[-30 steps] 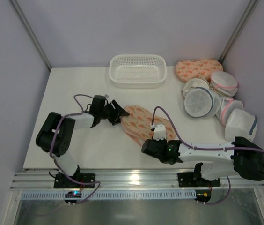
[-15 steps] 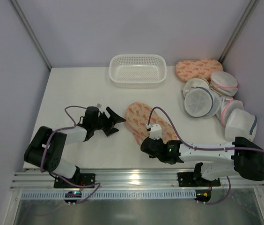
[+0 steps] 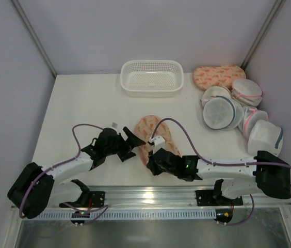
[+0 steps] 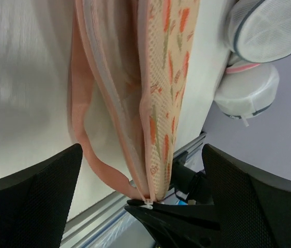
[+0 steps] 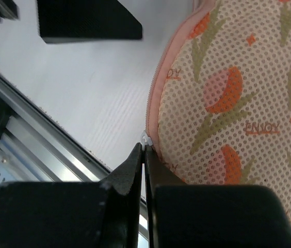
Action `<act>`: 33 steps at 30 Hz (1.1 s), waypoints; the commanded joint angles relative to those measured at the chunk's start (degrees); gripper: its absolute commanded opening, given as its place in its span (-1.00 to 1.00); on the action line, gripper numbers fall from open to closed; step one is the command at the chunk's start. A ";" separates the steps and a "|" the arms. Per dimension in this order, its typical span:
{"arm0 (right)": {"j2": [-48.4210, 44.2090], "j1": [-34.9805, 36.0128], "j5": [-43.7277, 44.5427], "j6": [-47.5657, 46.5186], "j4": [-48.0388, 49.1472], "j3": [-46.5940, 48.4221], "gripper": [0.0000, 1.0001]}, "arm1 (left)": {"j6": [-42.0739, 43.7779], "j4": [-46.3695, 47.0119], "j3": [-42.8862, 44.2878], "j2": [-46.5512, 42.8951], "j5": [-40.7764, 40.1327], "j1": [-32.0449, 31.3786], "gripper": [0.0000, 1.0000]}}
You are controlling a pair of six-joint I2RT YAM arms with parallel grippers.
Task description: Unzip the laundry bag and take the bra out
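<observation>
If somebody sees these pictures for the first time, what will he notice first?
First, the laundry bag with its orange print, lying mid-table near the front edge, where the right gripper is shut on the white zipper pull at the bag's near end. The left gripper stands open to the bag's left. At the far right lies a heap of round mesh bags, and a white basket at the back.

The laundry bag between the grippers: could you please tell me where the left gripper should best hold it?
Probably the pink loop along the edge of the laundry bag, near the zipper pull pinched by the right gripper. Come from the side of the open left gripper: the loop is a thin strip lying off the padded body, so the jaws can straddle it.
</observation>
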 commanded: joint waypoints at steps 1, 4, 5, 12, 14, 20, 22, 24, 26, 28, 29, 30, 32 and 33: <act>0.70 0.14 -3.97 -2.63 6.84 0.97 -0.93 | -3.84 3.25 1.00 5.00 -1.74 -3.72 0.99; 0.70 0.06 -4.32 -2.63 6.93 1.05 -0.92 | -5.33 6.76 1.87 10.26 -1.04 -6.63 0.99; 0.61 0.06 -4.49 -2.80 7.02 0.88 -0.92 | -5.68 7.56 2.05 11.51 -0.95 -7.33 0.97; -0.88 0.06 -4.59 -2.72 6.14 0.18 -0.92 | -8.85 20.30 1.17 19.07 -1.04 -8.04 0.09; -1.76 0.06 -4.23 -2.63 5.35 -0.26 -0.93 | -9.29 21.62 1.35 20.21 -1.30 -8.13 -0.47; -4.30 0.14 -2.91 -1.40 3.08 -1.76 -0.92 | -8.85 21.54 1.53 21.36 -3.84 -7.95 -1.00; -4.92 0.14 -2.91 -0.87 1.22 -2.02 -0.93 | -8.33 21.36 1.79 21.98 -3.94 -7.25 -1.00; -5.80 0.06 -3.00 -0.35 0.08 -2.28 -0.93 | -7.89 21.97 1.96 23.03 -2.72 -6.20 -1.00; -6.50 0.14 -3.18 0.97 -1.59 -3.07 -0.93 | -7.10 22.42 2.40 23.99 -1.22 -4.18 -1.00; -7.91 0.49 -3.09 1.76 -2.99 -4.39 -0.92 | -6.48 22.86 3.02 25.40 0.62 -2.95 -1.00; -8.26 0.58 -2.74 2.64 -3.52 -4.74 -0.93 | -6.30 23.12 3.11 25.93 1.24 -1.64 -1.00; -8.96 0.67 -2.56 3.08 -4.40 -5.62 -0.92 | -5.78 23.38 3.28 26.28 2.29 -1.19 -1.00; -9.58 0.76 -2.21 4.04 -5.28 -6.32 -0.92 | -5.07 23.74 3.81 27.34 3.09 0.21 -1.00; -10.02 0.76 -2.04 4.49 -6.07 -6.94 -0.92 | -4.38 23.74 4.07 27.60 4.22 0.66 -1.00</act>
